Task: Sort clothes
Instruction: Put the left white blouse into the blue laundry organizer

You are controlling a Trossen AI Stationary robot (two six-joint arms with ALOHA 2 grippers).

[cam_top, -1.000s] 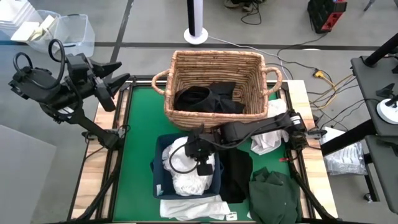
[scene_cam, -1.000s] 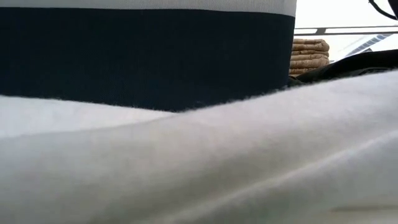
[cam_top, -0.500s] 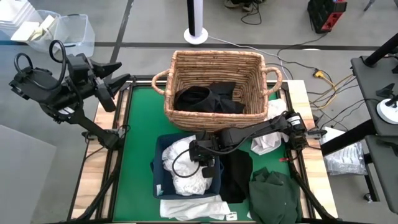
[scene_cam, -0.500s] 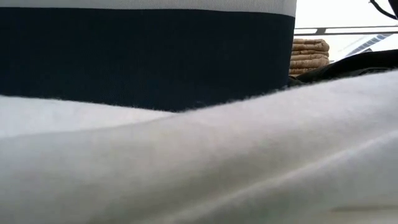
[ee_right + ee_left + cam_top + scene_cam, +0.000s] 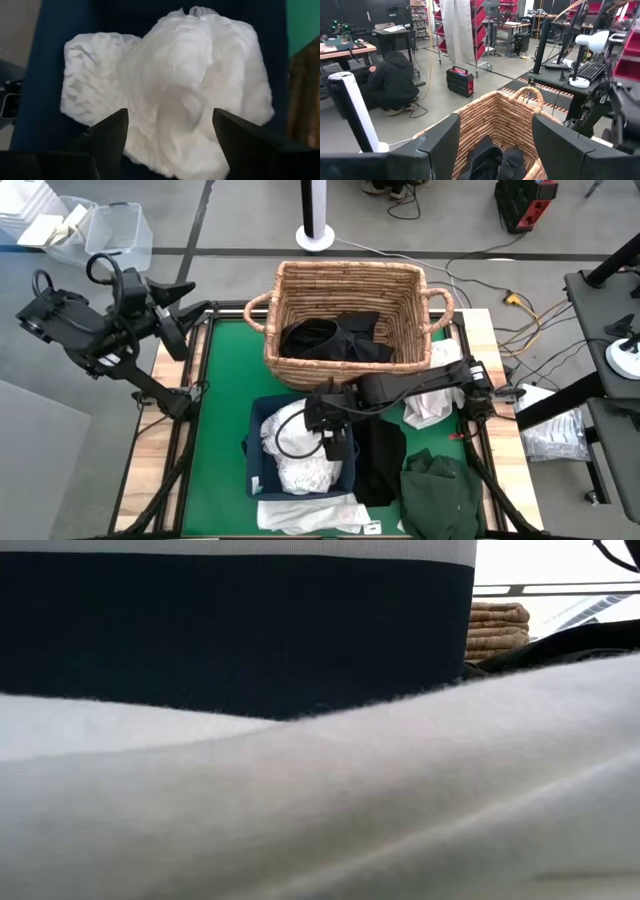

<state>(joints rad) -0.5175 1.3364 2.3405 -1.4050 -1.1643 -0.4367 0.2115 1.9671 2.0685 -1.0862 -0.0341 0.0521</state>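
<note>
The right claw (image 5: 322, 423) hung over the blue bin (image 5: 262, 412), its fingers (image 5: 107, 135) spread apart and holding nothing — the right wrist view looked straight past them onto a white garment (image 5: 170, 90) bunched inside the bin. From above, that white heap (image 5: 298, 450) filled most of the bin, which stood on the green surface (image 5: 220, 400) just in front of the wicker basket (image 5: 345, 285). Black clothes (image 5: 335, 340) lay in the basket's bottom.

Outside the containers, a black garment (image 5: 382, 465) lay flat beside the bin, a dark green one (image 5: 440, 495) next to it at the near right corner, a white one (image 5: 428, 408) near the right arm's base, and another white piece (image 5: 310, 513) along the near edge — the same cloth that filled the low view.

The left claw (image 5: 190, 310) was held off the surface's far left corner, its fingers (image 5: 437, 145) parted and empty, the wrist camera facing the basket. Beyond it, a person in dark clothes (image 5: 392, 82) crouched on the floor.
</note>
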